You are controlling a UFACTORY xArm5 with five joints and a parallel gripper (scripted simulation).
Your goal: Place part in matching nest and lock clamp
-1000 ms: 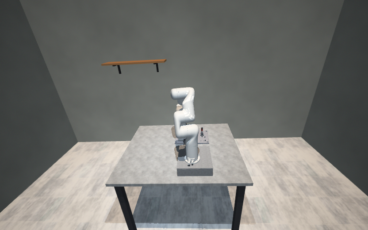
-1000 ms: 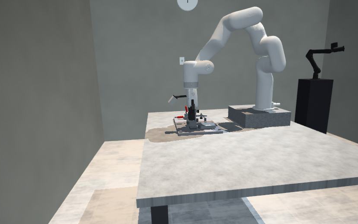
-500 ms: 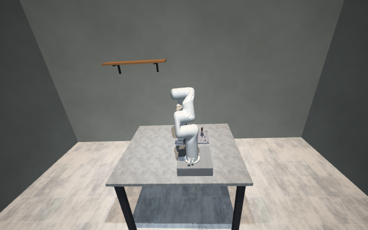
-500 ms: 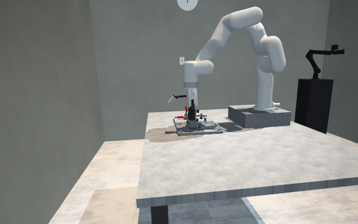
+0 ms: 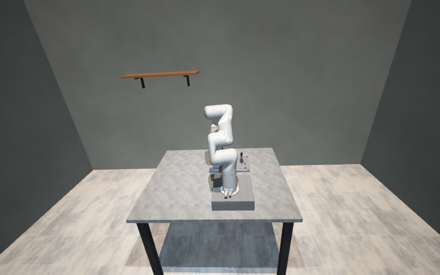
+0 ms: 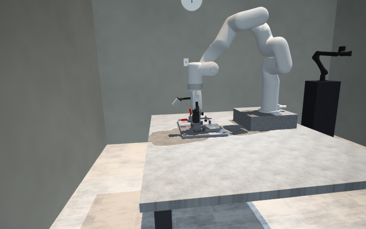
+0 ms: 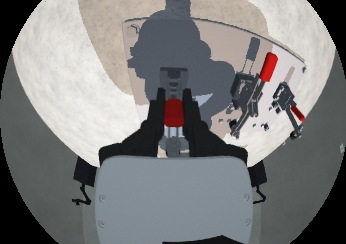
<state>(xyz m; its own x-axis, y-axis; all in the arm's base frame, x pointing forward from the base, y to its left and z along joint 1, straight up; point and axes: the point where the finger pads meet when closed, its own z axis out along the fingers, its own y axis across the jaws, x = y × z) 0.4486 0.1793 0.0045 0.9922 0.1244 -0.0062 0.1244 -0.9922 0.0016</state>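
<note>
My gripper [image 7: 173,98] [image 6: 196,113] points straight down over the grey fixture plate [image 7: 282,60] [image 6: 188,135] [image 5: 246,168]. It is shut on the red handle [image 7: 173,112] of one clamp, which stands upright between the black fingers. A second clamp's red handle [image 7: 268,68] and a third clamp's red handle [image 7: 297,114] show to the right in the wrist view. A red handle [image 6: 183,119] lies low at the plate's left end. A small grey patch of shadow lies just past the plate's far edge. The arm hides the gripper in the top view.
The fixture sits on a grey table [image 6: 235,159] [image 5: 180,184]. The arm's stone base block [image 6: 264,119] [image 5: 232,201] stands close beside the plate. A black pedestal [image 6: 319,105] with a camera arm stands off the table's right side.
</note>
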